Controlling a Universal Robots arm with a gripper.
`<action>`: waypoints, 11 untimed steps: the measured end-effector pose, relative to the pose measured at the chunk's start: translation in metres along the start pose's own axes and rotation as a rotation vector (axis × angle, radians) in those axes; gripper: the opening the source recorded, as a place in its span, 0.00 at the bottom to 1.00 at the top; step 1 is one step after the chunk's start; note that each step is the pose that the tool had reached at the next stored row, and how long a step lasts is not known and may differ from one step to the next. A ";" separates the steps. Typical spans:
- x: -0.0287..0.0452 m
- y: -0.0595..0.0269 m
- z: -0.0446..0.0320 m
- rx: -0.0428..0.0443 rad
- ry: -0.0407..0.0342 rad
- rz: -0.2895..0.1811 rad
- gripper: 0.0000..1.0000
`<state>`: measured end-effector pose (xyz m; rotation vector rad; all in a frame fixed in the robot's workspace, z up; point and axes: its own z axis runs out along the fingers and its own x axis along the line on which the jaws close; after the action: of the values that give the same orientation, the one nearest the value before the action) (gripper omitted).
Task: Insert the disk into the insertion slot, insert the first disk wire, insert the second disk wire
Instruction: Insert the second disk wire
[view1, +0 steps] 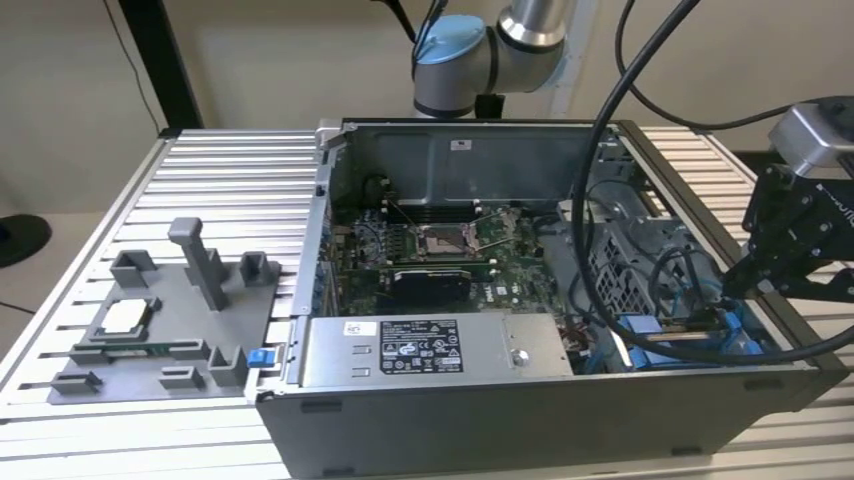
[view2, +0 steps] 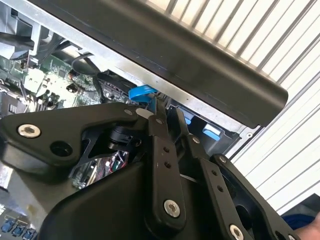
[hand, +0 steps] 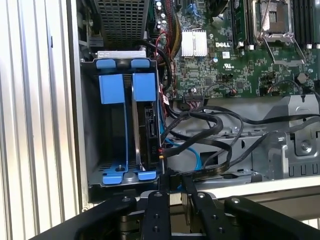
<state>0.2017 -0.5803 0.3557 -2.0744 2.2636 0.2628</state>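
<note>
In the exterior view, an open computer case stood on the ribbed metal surface. A grey power-supply box lay at the case's near side. A grey plastic fixture was well apart, at the exterior view's left. The black pincer hung at the exterior view's right, low over the insertion slot with its blue rails.

In the first wrist view, the disk sat on its edge inside the insertion slot, in its blue carrier, beside a second blue rail. The pincer was just at the disk's end. A blue cable and black cables ran close by, beside the motherboard.

In the second wrist view, the pincer was just beside a blue plastic tab, under the case's dark edge. Whether the pincer was spread or pinching something, I cannot tell.
</note>
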 end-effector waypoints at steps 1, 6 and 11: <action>0.0002 0.0000 0.0002 0.0000 0.0000 0.000 1.00; 0.0013 0.0000 0.0015 0.0000 0.0000 0.000 0.00; 0.0042 0.0009 0.0024 0.0001 0.0001 0.000 0.00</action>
<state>0.2002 -0.5840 0.3527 -2.0742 2.2638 0.2626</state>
